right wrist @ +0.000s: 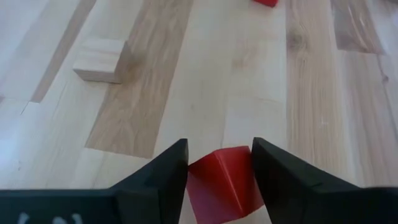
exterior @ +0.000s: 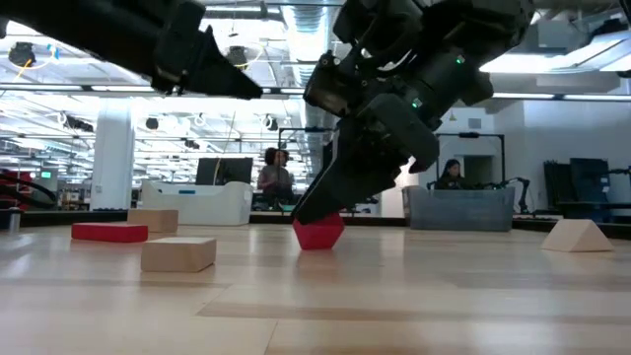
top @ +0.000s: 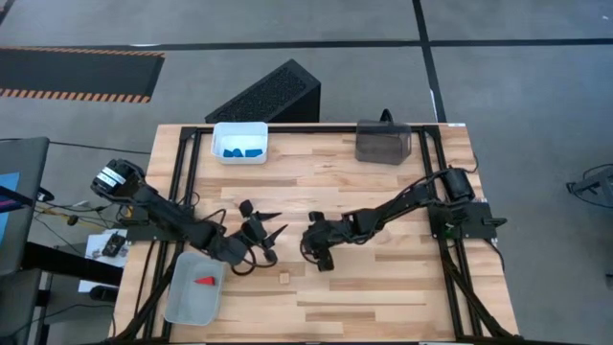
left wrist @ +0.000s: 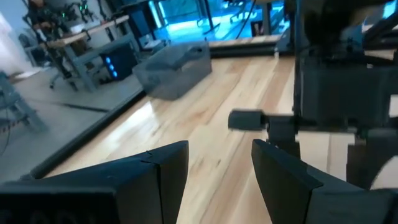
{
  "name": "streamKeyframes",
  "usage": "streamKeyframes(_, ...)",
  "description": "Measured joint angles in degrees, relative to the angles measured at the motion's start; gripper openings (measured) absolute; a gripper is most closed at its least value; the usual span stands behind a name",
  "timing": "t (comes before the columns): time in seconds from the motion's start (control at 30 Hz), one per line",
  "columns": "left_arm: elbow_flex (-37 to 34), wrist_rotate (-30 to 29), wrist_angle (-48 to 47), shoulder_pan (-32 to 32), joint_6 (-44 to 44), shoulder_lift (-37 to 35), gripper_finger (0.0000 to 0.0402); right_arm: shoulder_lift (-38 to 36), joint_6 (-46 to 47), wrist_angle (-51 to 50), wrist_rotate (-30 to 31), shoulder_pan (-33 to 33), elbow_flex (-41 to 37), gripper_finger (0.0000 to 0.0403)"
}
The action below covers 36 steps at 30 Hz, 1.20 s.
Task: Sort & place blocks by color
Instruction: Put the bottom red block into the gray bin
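A red block (right wrist: 222, 180) sits between the fingers of my right gripper (right wrist: 219, 149), which is shut on it near the table's middle (top: 321, 255). In the low view the red block (exterior: 318, 233) stands tilted on a corner. My left gripper (top: 262, 230) hovers open just left of it, with nothing between its fingers (left wrist: 219, 152). A plain wood block (top: 283, 278) lies flat on the table toward the near edge. Blue blocks (top: 241, 150) lie in the white bin (top: 216, 142). One red block (top: 205, 281) lies in the grey bin (top: 182, 305). My right gripper pinches the red block by two opposite sides (right wrist: 242, 163) between its two fingers. The fingers slant down from above and from the table's right. The block sits tilted in the hold, its lowest corner (exterior: 318, 247) at the tabletop; whether it touches the wood I cannot tell.
A dark tinted bin (top: 383, 142) stands at the far edge, right of the white bin. The low view shows two wood blocks (exterior: 177, 253) (exterior: 153, 219), a flat red block (exterior: 108, 233) and a wood wedge (exterior: 577, 235). People sit in the room beyond the table.
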Motion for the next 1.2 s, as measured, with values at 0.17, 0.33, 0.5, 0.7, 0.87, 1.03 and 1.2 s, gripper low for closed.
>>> streamKeyframes(0.17, 0.0, -3.39, -3.58, -1.62, -4.12, 0.02, 0.0168, -0.02, 0.64, -0.58, -0.09, 0.45, -0.02, 0.0223)
streamKeyframes(0.33, 0.0, -3.96, -3.19, -2.07, -4.44, -0.17, 0.0168, -0.59, 0.84, -2.62, -0.34, 1.6, -0.15, 0.0245)
streamKeyframes(0.5, 0.0, -3.93, -3.15, -2.07, -5.43, -0.17, 0.0168, -0.59, 1.86, -5.22, -0.17, 1.68, -0.13, 0.0255)
streamKeyframes(0.7, 0.0, -3.9, -2.86, -2.08, -5.74, -0.17, 0.0168, -1.72, 3.23, -9.65, 4.2, 2.29, -0.09, 0.0256)
streamKeyframes(0.87, 0.0, -3.55, -3.11, -2.41, -7.08, -0.17, 0.0168, -1.6, 3.68, -10.13, 4.64, 3.26, -0.11, 0.0252)
streamKeyframes(1.03, 0.0, -2.1, -3.19, -2.42, -7.71, -0.17, 0.0168, -1.6, 5.17, -6.89, 5.66, 3.4, -0.07, 0.0211)
streamKeyframes(1.2, 0.0, -1.48, -3.17, -2.42, -5.54, -0.17, 0.0168, -1.6, 5.23, -2.9, 5.85, 3.34, -0.07, 0.0136)
